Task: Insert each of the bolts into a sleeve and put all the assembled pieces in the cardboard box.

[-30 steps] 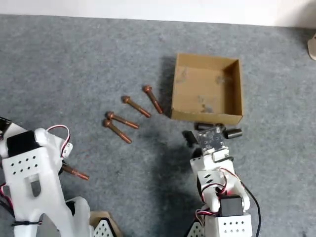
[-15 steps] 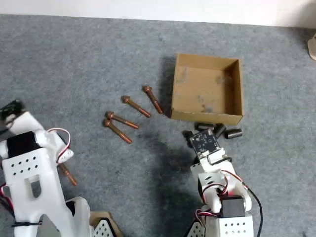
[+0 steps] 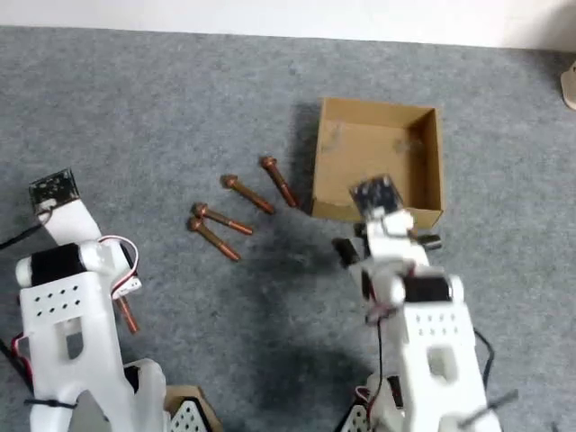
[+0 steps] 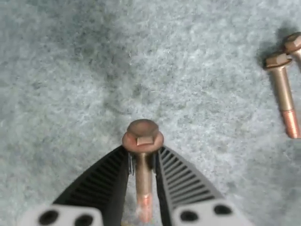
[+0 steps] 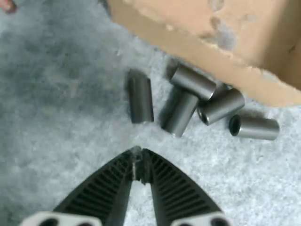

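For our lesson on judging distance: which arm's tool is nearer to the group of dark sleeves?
Right. The right tool hangs just short of the sleeves lying by the cardboard box; the left tool, holding a bolt, is far off to the side.

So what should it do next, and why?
Probably the right gripper should open and drop onto the nearest sleeve. It hangs shut and empty just short of that sleeve, near the box, while the left gripper holds a bolt that needs one.
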You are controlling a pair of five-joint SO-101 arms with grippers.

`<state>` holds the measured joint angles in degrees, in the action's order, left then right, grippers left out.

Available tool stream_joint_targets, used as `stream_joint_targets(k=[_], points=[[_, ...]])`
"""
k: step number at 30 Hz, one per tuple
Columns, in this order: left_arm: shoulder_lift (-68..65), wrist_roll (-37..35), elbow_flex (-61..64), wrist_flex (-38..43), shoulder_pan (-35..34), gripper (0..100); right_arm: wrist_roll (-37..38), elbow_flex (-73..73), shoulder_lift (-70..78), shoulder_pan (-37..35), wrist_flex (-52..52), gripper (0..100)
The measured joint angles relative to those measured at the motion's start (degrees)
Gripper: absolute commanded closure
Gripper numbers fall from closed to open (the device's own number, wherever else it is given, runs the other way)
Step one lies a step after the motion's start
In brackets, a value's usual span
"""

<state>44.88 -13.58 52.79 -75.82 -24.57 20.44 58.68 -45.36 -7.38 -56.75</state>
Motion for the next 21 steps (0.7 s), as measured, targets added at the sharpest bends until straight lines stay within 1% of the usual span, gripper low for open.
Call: stream_joint_targets(k=[2, 5, 6, 7, 13, 15, 21], points=[[0.0, 0.44, 1.41, 1.58, 0.09, 100, -0.18, -4.48, 6.51, -1.41, 0.18, 94.7], [0.0, 0.44, 2.46, 3.08, 0.09, 100, -0.09, -9.05, 12.4, -4.22, 1.49, 79.7], [0.0, 0.44, 2.55, 3.25, 0.09, 100, -0.09, -9.76, 13.63, -5.1, 1.93, 76.0], [0.0, 0.44, 2.64, 3.43, 0.09, 100, -0.09, -10.2, 14.68, -5.98, 2.2, 74.5], [0.0, 0.44, 2.64, 3.43, 0.09, 100, -1.23, -10.73, 20.22, -7.74, 2.73, 79.9], [0.0, 0.7, 2.64, 3.43, 0.09, 100, -1.23, -10.73, 22.24, -7.91, 2.81, 80.0], [0.0, 0.79, 2.64, 3.43, 0.09, 100, -0.18, -10.73, 27.08, -7.91, 7.56, 80.0]])
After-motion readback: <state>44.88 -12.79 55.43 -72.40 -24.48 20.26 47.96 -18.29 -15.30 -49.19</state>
